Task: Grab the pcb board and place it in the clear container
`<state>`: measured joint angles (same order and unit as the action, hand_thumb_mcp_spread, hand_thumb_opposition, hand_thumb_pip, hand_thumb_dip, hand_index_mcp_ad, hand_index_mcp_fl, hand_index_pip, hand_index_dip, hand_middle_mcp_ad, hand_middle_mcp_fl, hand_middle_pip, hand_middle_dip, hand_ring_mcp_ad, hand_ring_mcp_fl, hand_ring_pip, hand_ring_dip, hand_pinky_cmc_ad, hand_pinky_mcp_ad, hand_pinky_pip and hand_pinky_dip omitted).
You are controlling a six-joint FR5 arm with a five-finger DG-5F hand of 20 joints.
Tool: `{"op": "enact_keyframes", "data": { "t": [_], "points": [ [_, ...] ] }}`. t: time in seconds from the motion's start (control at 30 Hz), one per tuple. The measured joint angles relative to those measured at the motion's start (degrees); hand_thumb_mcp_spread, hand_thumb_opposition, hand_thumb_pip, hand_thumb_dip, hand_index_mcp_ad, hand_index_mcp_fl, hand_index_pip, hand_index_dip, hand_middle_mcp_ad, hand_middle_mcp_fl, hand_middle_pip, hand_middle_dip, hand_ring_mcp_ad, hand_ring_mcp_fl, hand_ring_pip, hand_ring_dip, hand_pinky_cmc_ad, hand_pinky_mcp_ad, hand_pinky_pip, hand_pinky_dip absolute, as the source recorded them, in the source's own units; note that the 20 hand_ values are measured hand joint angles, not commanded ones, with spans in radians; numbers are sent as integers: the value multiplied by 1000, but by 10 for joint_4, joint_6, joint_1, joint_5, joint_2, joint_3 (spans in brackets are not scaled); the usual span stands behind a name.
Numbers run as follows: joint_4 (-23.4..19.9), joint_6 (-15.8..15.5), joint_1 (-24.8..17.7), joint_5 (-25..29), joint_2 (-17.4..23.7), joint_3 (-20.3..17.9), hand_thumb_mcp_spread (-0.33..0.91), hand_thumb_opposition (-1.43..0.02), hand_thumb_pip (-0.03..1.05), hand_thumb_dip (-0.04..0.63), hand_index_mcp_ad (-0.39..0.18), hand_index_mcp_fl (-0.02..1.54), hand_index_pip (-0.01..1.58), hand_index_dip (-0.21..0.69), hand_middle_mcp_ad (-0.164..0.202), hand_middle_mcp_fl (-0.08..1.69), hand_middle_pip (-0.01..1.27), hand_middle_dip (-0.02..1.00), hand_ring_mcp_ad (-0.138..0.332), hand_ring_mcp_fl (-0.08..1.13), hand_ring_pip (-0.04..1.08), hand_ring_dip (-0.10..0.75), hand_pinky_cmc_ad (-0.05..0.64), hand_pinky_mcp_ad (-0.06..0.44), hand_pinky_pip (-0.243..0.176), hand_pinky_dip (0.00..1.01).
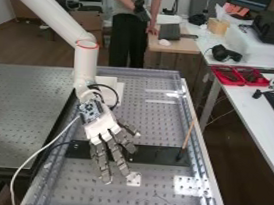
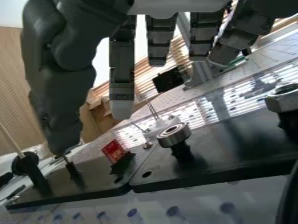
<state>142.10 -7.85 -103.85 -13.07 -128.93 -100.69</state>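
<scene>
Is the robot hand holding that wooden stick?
No, the robot hand has its fingers stretched out, and the wooden stick stands apart from them over the black plate.

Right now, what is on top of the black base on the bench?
A metal ring on a black post, a red piece and a thin stick. In the high view, the robot hand covers part of the base.

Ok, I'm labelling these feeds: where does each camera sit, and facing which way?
High view: fixed above the near end of the bench, slanting down along it; arm and hand show.
Wrist view: on the arm's wrist, looking past the fingers towards a black base.
Shared: the hand and black base.
</scene>
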Motion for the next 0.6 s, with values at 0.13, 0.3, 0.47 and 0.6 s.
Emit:
{"op": "enact_keyframes", "data": {
  "t": [0.13,0.3,0.47,0.6],
  "points": [
    [-4,-4,-2,1,-4,1,527,-745,321,166,-140,77,1424,356,24,2,133,126,187,17,89,16,330,131,-113,227],
    [-8,-8,-3,-3,-6,2,527,-745,323,164,-140,77,1419,354,24,2,138,134,187,17,82,23,330,131,-112,229],
    [2,-2,-2,-11,-10,5,527,-745,328,178,-140,87,1372,328,24,5,138,138,187,19,82,23,330,134,-106,230],
    [3,-2,-1,-14,-11,4,527,-745,328,178,-140,106,1292,314,24,2,136,136,182,16,86,23,328,136,-106,230]
  ]
}}
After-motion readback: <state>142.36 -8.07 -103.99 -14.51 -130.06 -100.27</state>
